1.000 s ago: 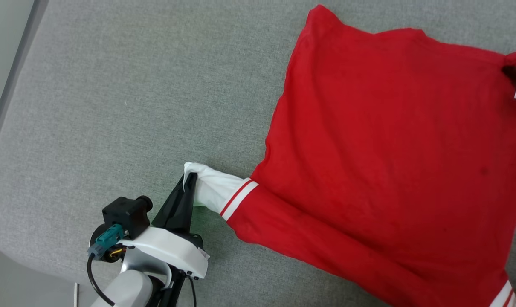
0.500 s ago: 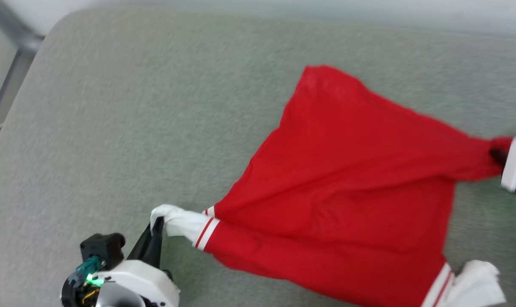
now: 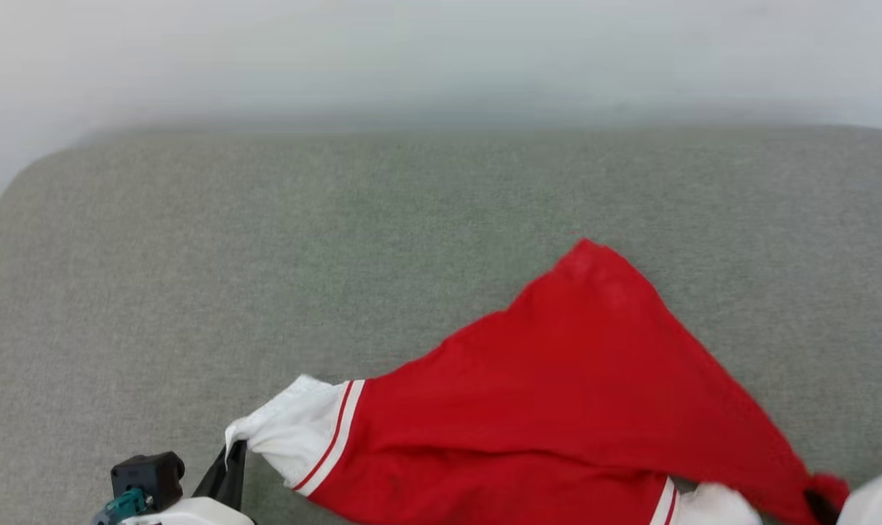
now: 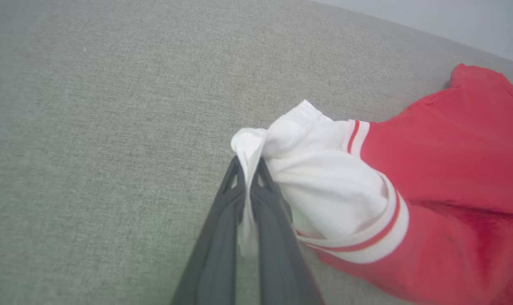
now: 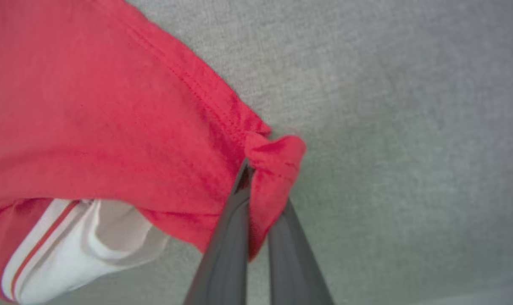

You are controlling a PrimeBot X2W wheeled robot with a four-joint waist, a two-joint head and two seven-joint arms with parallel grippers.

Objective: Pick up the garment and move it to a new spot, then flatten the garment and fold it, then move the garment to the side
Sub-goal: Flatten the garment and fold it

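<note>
- Your left gripper [image 4: 248,165] is clenched on the jersey's [image 3: 557,379] white sleeve [image 4: 324,186]; the red body lies to its right.
- Your right gripper [image 5: 260,182] pinches a red hem corner [image 5: 277,154] over the grey upholstery [image 3: 266,255].
</note>
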